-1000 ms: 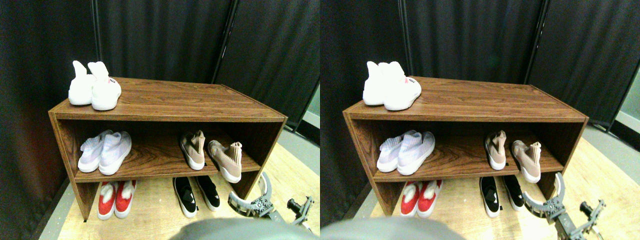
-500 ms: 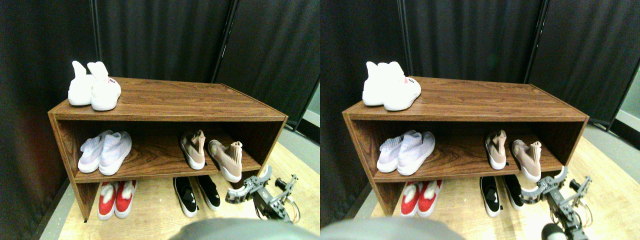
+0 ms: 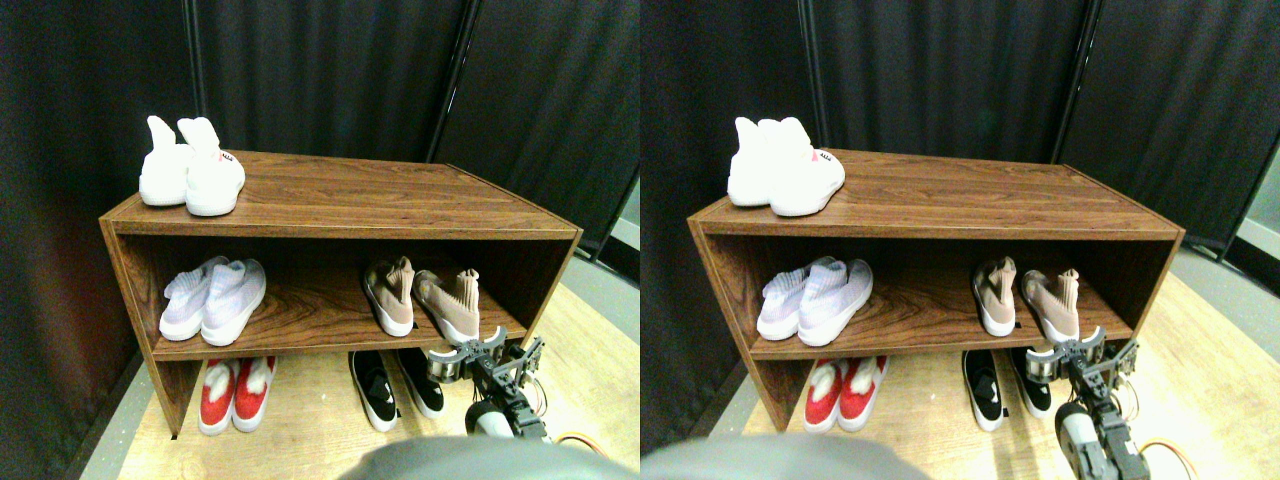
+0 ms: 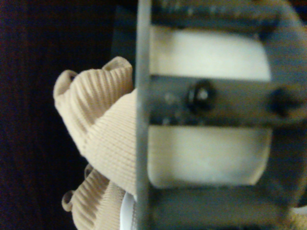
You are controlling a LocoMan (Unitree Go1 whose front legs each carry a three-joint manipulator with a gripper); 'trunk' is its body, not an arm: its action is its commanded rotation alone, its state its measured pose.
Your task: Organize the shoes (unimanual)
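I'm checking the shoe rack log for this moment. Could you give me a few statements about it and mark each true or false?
1. The white shoes stand on top of the rack. True.
2. The tan shoes lie on the floor. False: they sit on the middle shelf, right side.
3. The pincer is at the front of the right tan shoe. True.
4. The red shoes share a shelf with the pale lilac shoes. False: the red ones are on the floor below.

Front view faces the rack (image 3: 340, 215) from above; wrist view crowds a shoe (image 4: 105, 129).
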